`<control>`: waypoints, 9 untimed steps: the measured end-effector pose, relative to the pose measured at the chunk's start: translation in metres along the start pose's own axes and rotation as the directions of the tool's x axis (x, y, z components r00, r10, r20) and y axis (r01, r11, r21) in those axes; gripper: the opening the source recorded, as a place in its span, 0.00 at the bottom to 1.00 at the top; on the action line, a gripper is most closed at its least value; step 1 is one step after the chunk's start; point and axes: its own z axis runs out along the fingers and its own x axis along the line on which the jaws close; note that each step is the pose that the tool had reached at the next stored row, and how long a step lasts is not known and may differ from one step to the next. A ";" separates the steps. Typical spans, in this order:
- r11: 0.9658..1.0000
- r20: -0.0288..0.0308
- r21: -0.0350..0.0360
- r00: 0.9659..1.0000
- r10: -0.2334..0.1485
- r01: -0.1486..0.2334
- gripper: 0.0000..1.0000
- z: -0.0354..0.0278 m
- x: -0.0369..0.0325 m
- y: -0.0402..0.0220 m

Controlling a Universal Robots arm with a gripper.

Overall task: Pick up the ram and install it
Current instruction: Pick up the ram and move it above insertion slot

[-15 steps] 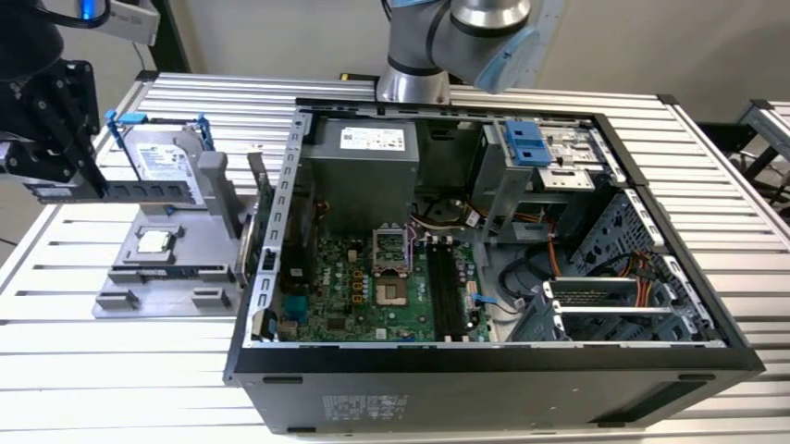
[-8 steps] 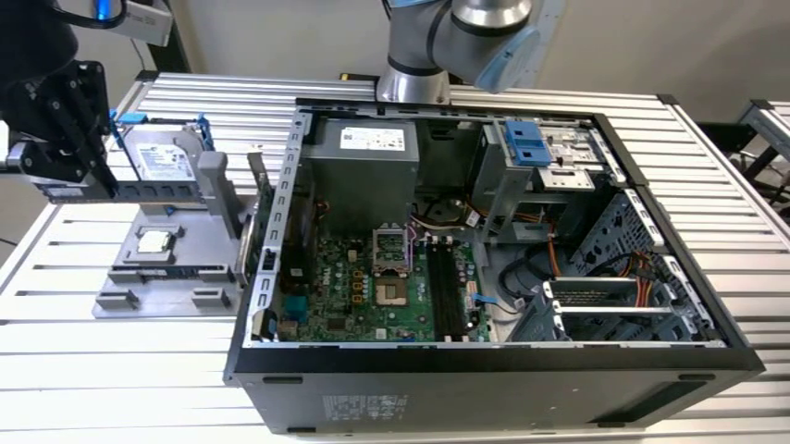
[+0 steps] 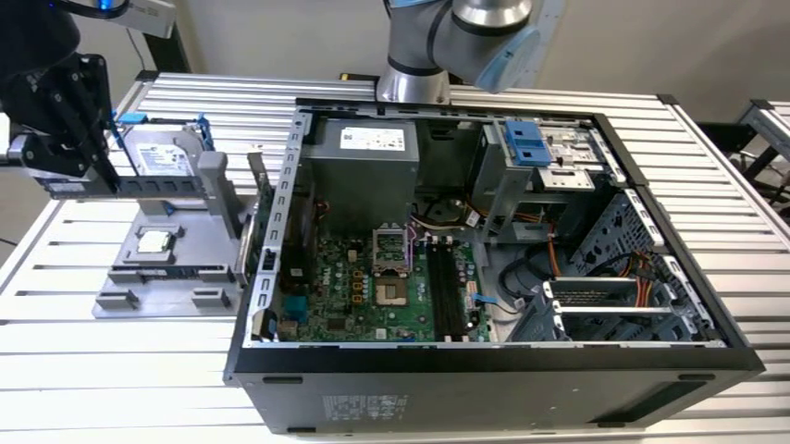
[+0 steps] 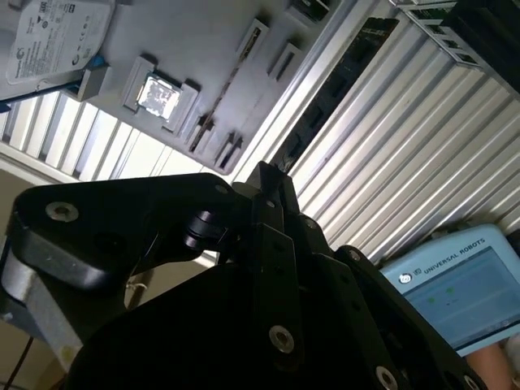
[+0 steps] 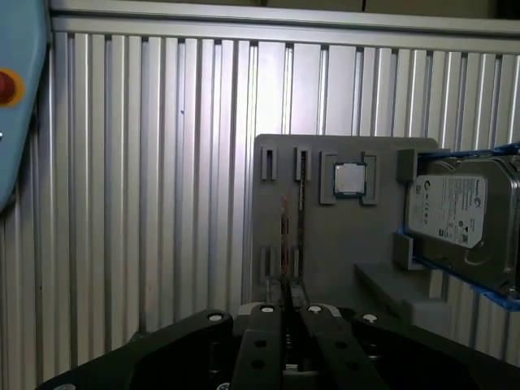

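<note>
A ridged metal counter (image 3: 50, 250) holds a big open computer box (image 3: 494, 375). At 9 o'clock from the box in the exterior view sits a gray tray (image 3: 136, 275). A silver hard drive (image 3: 163, 153) stands at the tray's far end. The black tool (image 3: 109, 176) is at the tray's 10 o'clock corner. Its fingers (image 5: 272, 317) are pinched shut on the middle of the ram (image 3: 154, 183) (a long, thin, dark stick). The ram stands on edge over the tray, just in front of the hard drive. A small square chip (image 3: 154, 241) lies nearby.
</note>
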 end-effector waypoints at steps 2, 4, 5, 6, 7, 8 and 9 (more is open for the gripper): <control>1.000 0.000 0.000 1.000 0.000 0.000 0.00 -0.0002 0.0001 -0.0022; 1.000 0.000 0.000 1.000 0.000 0.000 0.00 -0.0002 0.0002 -0.0077; 1.000 0.000 0.000 1.000 0.000 0.000 0.00 -0.0003 0.0002 -0.0113; 1.000 0.000 0.000 1.000 0.000 0.000 0.00 -0.0003 0.0004 -0.0149; 1.000 0.000 0.000 1.000 0.000 0.000 0.00 -0.0003 0.0004 -0.0187; 1.000 0.000 0.000 1.000 0.000 0.000 0.00 -0.0004 0.0006 -0.0228; 1.000 0.000 0.000 1.000 0.000 0.000 0.00 -0.0005 0.0006 -0.0266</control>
